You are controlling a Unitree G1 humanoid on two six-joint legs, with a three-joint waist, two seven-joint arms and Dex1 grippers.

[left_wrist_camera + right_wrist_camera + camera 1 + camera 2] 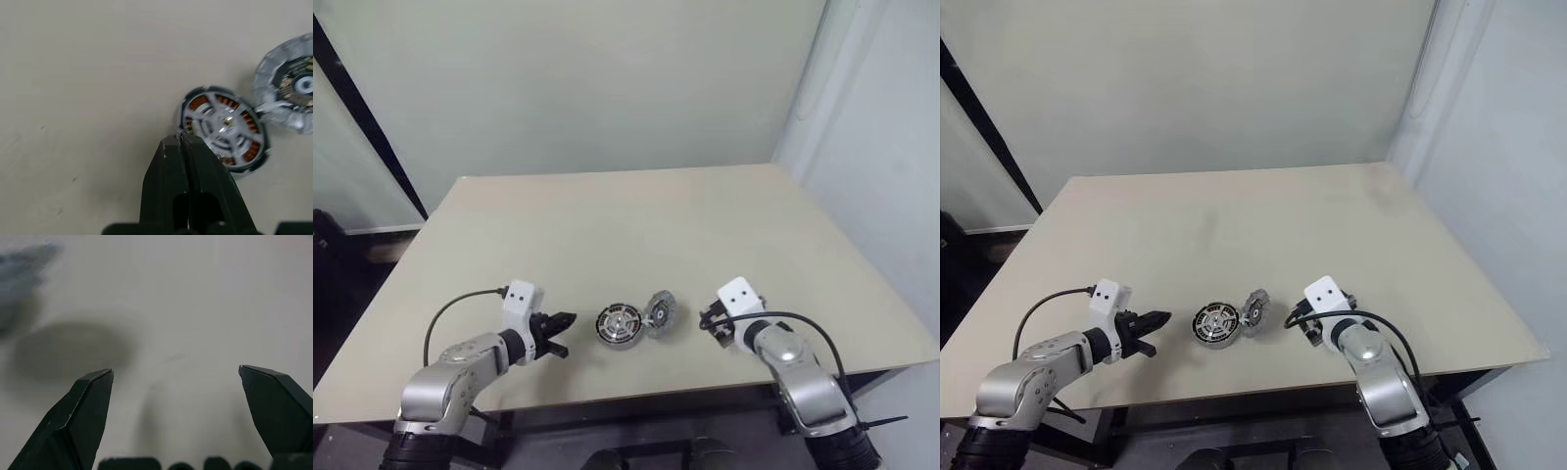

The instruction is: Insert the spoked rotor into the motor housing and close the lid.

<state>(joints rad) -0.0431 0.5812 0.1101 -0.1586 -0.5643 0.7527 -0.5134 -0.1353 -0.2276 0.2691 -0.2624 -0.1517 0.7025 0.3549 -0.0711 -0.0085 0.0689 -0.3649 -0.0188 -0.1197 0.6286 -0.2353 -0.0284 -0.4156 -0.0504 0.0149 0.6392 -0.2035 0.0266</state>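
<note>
Left wrist view shows the motor housing [224, 128] lying flat on the beige surface [88, 73], its copper-brown windings ringed around a silvery centre. Light spokes cross over the windings, so the spoked rotor [215, 125] seems to sit inside the housing, though I cannot tell that for sure. The lid [288, 90], a silver-grey round cap, joins the housing's rim on the side away from the left pincer and stands tilted open, its inner face showing. In the head views the housing and lid sit near the front edge of the surface, between the two arms.

The left pincer [182, 142] has its two black fingers pressed together with nothing between them, its tip just beside the housing's rim. The right pincer [176, 374] has its fingers spread wide apart over bare surface, holding nothing, and sits near the lid on the robot's right side, apart from it.
</note>
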